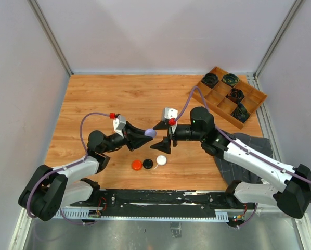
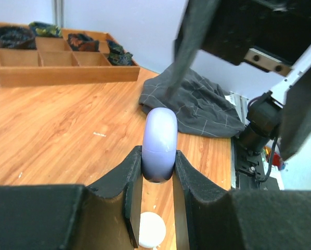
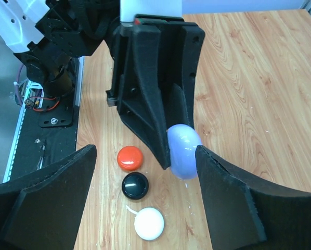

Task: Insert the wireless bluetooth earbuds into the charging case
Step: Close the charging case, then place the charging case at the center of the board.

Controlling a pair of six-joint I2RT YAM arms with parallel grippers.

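1. Currently the left claw [image 2: 158, 156] is clenched on the pale purple case [image 2: 159, 136]. It pinches the case low on its sides and holds it above the surface [image 1: 103, 99], near the middle. The seam looks shut.
2. The right claw [image 3: 145, 151] is spread wide and empty. The case sits between its fingers, close to one of them.
3. The shell is smooth and rounded. A push on the lid could twist it or squirt it out of that narrow pinch.
4. The claws are crowded together. If the right one closes off-line, it could catch the left fingers [image 3: 160, 104] instead of the case.
5. No earbuds can be made out. The red disc [image 3: 129, 157], black disc [image 3: 135, 185] and white disc [image 3: 148, 223] lie just near of the claws. A dropped case could land among them and scatter them.
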